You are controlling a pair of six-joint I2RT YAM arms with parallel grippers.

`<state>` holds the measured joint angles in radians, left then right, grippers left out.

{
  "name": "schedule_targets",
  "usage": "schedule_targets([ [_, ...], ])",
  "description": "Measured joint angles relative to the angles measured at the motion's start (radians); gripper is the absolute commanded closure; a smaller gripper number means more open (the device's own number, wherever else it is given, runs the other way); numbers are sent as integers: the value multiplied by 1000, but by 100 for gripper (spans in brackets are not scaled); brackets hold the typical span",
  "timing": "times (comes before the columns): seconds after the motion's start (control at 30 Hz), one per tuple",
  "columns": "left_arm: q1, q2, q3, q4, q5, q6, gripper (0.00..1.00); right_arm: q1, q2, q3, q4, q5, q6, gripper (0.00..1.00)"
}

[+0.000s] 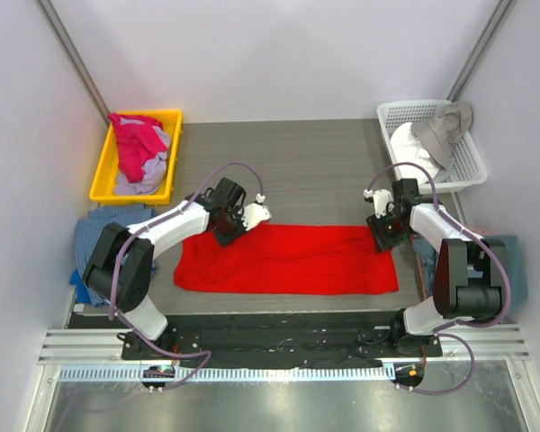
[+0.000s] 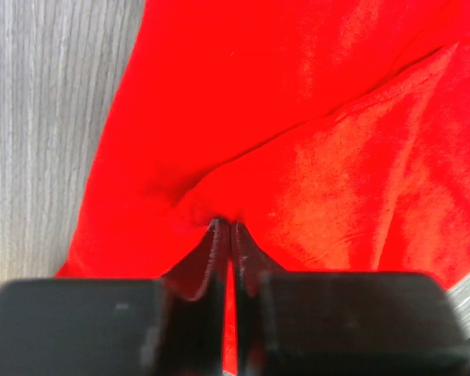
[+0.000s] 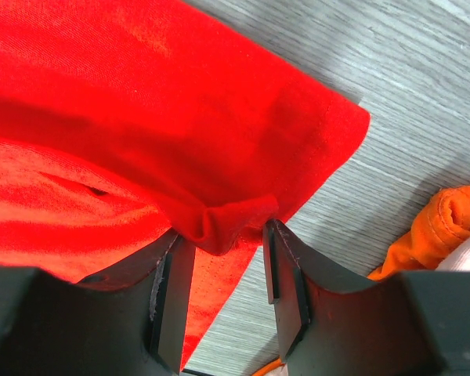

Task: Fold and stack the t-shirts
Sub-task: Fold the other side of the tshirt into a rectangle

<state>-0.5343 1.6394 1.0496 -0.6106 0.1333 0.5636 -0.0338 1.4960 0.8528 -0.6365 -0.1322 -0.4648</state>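
A grey wood-grain tabletop (image 1: 315, 171) sits between pale walls, with the two arms bolted at its near edge. Nearest the arm bases, the red t-shirt (image 1: 288, 261) lies spread in a wide band across the tabletop, running from one tool to the other, its near hem below both of them.

The left tool (image 1: 229, 234) is down on the shirt's far left corner. In its wrist view the left tool (image 2: 225, 227) is clenched, its jaws almost together with a thin sliver of red cloth pinched between them. The cloth puckers into creases just ahead of the tips, and bare tabletop shows to the left of the tool.

The right tool (image 1: 384, 236) is down on the shirt's far right corner. From its wrist the right tool (image 3: 223, 235) has its jaws partly apart, with a bunched fold of the shirt's edge lying loose between them. An orange cloth (image 3: 446, 219) lies off to the right of this tool.

Outboard of the left tool a blue cloth (image 1: 90, 234) hangs at the tabletop's side. Beyond that tool, at the far left, a yellow bin (image 1: 103, 175) holds a magenta-pink t-shirt (image 1: 135, 139) over a lavender one (image 1: 148, 175). Beyond the right tool, a white basket (image 1: 463, 166) holds pale cloth (image 1: 432, 135).
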Motion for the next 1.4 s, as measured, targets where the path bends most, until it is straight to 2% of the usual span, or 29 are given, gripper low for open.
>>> schedule_targets([
  [0.33,0,0,-2,-11,34,-6,100,0,0,0,0,0,0,53],
  [0.53,-12,-43,-2,-74,58,-18,100,0,0,-2,0,0,0,53],
  [0.73,-76,-127,-19,-134,89,-46,100,0,0,1,-1,-2,1,53],
  [1.07,-159,-129,-25,-186,174,-64,100,2,-2,8,-19,-3,0,53],
  [1.4,-208,-25,35,-238,240,-26,87,6,-17,14,-39,-2,4,53],
])
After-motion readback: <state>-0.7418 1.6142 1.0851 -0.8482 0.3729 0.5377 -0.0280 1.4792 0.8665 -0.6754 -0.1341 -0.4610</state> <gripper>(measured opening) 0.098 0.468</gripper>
